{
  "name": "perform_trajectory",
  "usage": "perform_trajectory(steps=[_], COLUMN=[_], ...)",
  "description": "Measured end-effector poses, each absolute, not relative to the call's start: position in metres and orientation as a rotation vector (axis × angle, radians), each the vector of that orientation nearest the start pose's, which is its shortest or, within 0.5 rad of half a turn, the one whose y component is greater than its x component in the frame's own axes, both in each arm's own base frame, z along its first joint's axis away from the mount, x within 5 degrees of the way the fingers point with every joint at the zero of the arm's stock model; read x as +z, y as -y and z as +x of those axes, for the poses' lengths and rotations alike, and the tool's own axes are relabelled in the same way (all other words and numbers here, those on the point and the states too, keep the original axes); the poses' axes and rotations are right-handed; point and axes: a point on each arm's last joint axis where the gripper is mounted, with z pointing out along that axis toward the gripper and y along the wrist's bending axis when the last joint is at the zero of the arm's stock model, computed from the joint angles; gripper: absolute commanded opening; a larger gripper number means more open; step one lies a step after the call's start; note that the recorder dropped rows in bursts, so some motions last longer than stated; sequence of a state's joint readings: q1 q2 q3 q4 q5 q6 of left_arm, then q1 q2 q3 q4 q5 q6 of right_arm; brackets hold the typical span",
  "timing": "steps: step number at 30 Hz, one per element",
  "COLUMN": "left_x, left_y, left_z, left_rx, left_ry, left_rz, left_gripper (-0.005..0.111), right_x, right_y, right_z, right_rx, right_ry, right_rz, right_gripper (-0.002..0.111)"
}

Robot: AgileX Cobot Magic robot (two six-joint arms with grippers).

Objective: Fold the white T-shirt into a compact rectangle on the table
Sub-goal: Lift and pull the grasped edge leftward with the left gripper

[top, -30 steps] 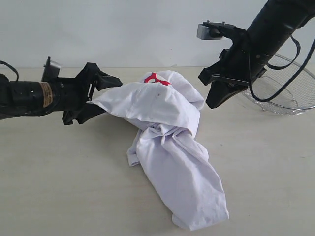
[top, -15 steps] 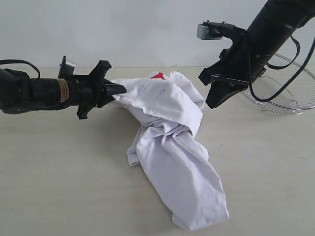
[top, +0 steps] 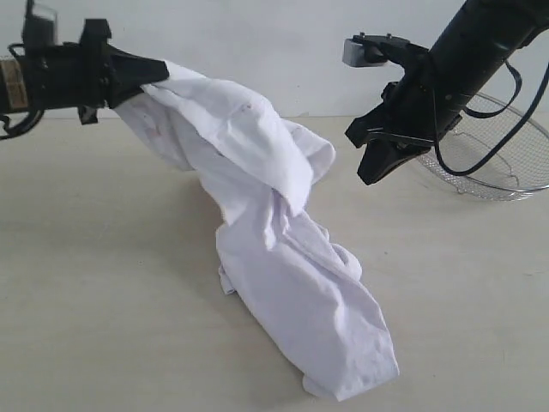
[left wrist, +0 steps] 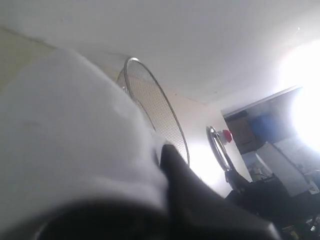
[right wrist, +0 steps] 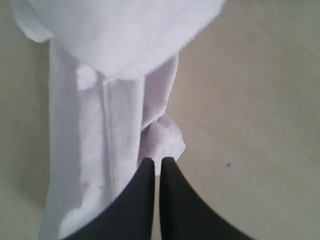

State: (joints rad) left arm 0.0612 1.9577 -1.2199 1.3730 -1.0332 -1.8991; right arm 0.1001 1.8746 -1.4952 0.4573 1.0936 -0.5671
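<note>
T-shirt (top: 300,283) cloth looks light, limp and soft, so it should sag and bunch wherever it is unsupported. I judge it best gripped at a hem corner or shoulder seam, ideally two at once to spread it. In the exterior view the left gripper (top: 159,72) is clamped tight on one edge, far from the wire-mesh basket (top: 506,163) and raised well above the table (top: 94,309). The garment drapes from it in a broad, loose sheet, and its lower half lies rumpled on the tabletop, well apart from the basket. The right gripper (top: 371,172) hangs between shirt and basket, closed and holding nothing. The left wrist view adds what the exterior cannot: white fabric bulging over a dark finger (left wrist: 185,185), confirming the pinch, with the basket rim beyond. The right wrist view also shows that arm's fingers (right wrist: 142,200) pressed together with nothing between them. Below them a stitched seam runs along the bunched cloth, a likely place to take hold next.
</note>
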Motion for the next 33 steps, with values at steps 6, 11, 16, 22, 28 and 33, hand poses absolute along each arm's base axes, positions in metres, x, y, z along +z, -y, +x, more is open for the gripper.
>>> perform_trajectory(steps=[6,11,16,22,28,33], left_x=[0.256,0.250,0.240,0.254,0.260,0.225], left_y=[0.024,0.004,-0.012,-0.041,-0.068,-0.061], left_z=[0.395,0.391,0.384,0.367,0.344,0.326], left_rx=[-1.287,-1.189,-1.123,-1.183,-1.205,-1.276], left_ry=[-1.909,-2.003,-2.111,-2.098,-2.098,-2.178], left_rz=[0.036,0.077,0.118,0.129,-0.056,-0.194], left_gripper=[0.005,0.005,0.005,0.005,0.005,0.005], right_x=[0.250,0.253,0.237,0.209,0.208,0.211], right_y=[-0.076,-0.085,-0.105,-0.130,-0.136,-0.136], right_z=[0.383,0.381,0.383,0.390,0.401,0.411], right_rx=[0.561,0.687,0.731,0.771,0.699,0.657], right_ry=[-2.713,-2.669,-2.664,-2.621,-2.528,-2.458], right_rz=[-0.661,-0.676,-0.765,-0.883,-0.816,-0.719], right_gripper=[0.000,0.000,0.000,0.000,0.004,0.039])
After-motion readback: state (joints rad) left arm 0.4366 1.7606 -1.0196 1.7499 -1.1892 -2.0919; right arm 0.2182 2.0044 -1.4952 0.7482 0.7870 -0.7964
